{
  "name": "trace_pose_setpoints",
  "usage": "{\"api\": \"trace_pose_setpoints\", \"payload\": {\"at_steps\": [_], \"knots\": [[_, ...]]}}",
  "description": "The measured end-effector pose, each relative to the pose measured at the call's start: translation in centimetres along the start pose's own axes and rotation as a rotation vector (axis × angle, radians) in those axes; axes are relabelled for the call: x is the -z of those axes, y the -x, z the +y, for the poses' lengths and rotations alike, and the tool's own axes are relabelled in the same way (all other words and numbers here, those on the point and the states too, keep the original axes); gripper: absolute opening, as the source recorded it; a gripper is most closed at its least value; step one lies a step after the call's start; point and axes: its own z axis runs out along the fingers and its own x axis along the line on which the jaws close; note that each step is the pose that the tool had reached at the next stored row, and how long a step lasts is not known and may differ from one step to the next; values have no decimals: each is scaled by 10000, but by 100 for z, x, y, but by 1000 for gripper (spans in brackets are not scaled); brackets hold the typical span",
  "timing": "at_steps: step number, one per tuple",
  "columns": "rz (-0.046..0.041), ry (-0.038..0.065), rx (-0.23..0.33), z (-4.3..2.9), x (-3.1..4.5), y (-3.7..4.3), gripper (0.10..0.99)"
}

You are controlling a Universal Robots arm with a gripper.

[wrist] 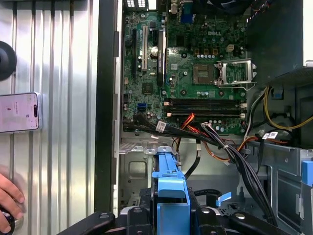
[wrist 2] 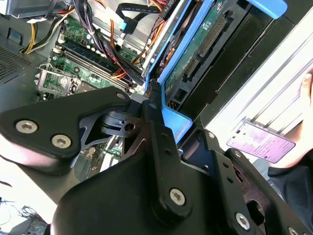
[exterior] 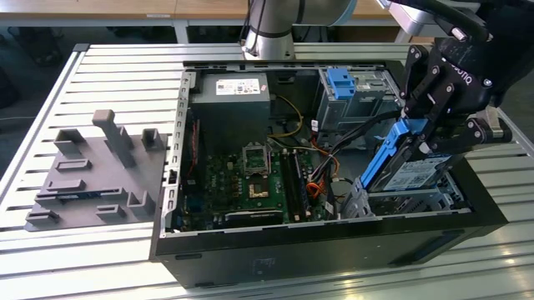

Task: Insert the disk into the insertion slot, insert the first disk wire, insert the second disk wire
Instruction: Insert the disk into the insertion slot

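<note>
Hand point(exterior: 436, 134) clamped on the disk point(exterior: 414, 170), which tilts steeply with its lower end at the insertion slot point(exterior: 409, 201) inside the open computer case point(exterior: 334, 250), standing on a slatted metal bench point(exterior: 109, 69); a phone point(wrist: 18, 112) lies on the slats.

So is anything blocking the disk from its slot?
Nothing visible does. The gripper holds the disk tilted, its lower end right at the insertion slot. Black cables run close beside it, not across the bay.

We see bright light glaring white off the ribbed silver metal table point(exterior: 509, 275) at the exterior view's left; the open black computer case point(exterior: 292, 256) is shadowed inside.
</note>
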Motion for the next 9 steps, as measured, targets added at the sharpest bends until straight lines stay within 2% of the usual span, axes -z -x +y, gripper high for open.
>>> {"api": "trace_pose_setpoints", "payload": {"at_steps": [9], "knots": [[0,0,0,-1,-26,0,365]]}}
